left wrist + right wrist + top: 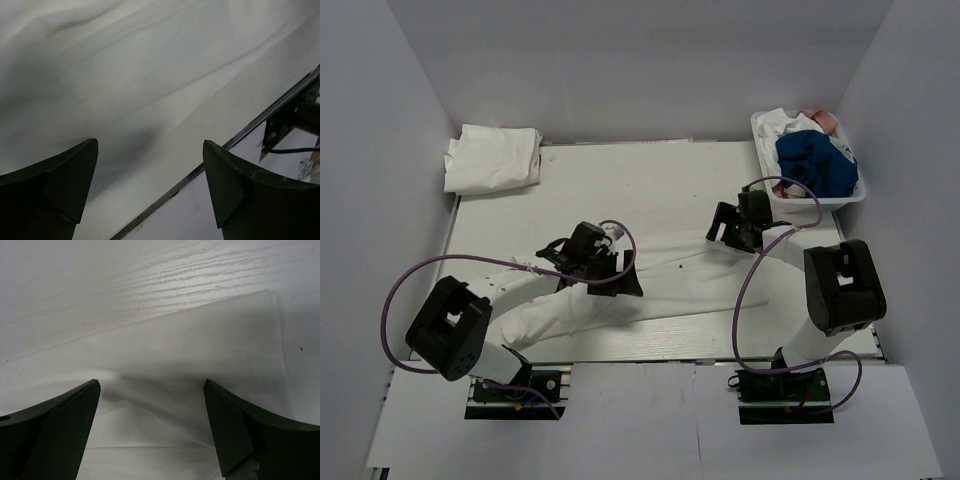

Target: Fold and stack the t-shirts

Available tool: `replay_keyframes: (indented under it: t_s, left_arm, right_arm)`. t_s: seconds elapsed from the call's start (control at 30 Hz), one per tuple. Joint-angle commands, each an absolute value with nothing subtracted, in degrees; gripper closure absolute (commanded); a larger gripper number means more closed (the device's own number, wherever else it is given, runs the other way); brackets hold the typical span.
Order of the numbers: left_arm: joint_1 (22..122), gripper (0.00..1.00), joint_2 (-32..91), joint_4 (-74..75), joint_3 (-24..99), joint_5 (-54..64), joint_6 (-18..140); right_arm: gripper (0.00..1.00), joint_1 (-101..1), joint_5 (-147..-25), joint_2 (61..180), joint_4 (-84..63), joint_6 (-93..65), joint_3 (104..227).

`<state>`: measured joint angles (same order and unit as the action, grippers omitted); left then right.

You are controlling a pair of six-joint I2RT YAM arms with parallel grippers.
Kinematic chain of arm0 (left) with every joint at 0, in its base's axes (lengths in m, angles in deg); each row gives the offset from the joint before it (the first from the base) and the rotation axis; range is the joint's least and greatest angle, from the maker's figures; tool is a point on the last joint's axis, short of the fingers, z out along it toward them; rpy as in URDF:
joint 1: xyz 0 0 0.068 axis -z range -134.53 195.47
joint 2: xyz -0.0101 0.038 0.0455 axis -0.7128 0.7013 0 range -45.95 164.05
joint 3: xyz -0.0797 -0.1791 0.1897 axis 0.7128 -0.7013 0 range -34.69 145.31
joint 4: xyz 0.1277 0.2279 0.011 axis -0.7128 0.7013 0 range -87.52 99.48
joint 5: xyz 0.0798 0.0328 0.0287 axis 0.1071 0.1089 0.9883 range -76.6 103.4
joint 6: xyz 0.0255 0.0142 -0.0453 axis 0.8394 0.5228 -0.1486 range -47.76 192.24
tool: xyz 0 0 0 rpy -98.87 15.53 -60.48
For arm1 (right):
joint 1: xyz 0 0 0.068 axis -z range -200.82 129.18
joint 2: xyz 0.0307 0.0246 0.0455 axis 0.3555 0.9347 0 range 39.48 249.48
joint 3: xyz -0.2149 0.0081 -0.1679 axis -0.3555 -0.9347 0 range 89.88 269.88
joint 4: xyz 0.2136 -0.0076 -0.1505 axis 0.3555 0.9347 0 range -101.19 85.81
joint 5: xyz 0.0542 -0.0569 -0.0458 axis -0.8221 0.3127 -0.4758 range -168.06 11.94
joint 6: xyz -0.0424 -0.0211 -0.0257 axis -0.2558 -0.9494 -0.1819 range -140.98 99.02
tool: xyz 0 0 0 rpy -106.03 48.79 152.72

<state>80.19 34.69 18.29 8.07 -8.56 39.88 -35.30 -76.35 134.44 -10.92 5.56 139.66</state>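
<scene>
A white t-shirt (660, 285) lies folded into a long strip across the middle of the table. My left gripper (605, 270) is open just above its left part; the left wrist view shows the cloth (125, 85) under the spread fingers (65, 180) with nothing between them. My right gripper (725, 228) is open over the shirt's right end; the right wrist view shows the shirt's far edge (200, 340) and a fold ridge between the fingers (230, 425). A folded white t-shirt (492, 158) lies at the far left corner.
A white basket (843, 199) at the far right holds blue (815, 160) and white clothes. Grey walls enclose the table. The table's near edge with a metal strip (235, 142) shows in the left wrist view. Purple cables loop from both arms.
</scene>
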Motion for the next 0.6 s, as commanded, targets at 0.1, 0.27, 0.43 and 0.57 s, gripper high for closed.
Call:
replay_keyframes:
  t_s: [0.1,0.27,0.43,0.57]
  left_arm:
    - [82.91,0.06,31.95,25.15,12.5,-0.68,42.54]
    - [81.5,0.01,21.04,20.14,7.15,12.48,33.59]
    - [79.83,0.01,20.06,30.16,6.8,28.15,21.19]
    - [75.63,0.01,22.59,28.14,3.46,29.66,16.97]
  right_arm:
    - [0.1,-35.5,-75.59,131.41,-9.87,4.86,141.48]
    - [0.1,-35.5,-77.45,134.05,-12.07,6.53,142.44]
    - [0.1,-35.68,-76.31,136.25,-12.24,6.97,142.44]
    - [0.1,-35.59,-75.69,136.25,-12.42,7.85,141.04]
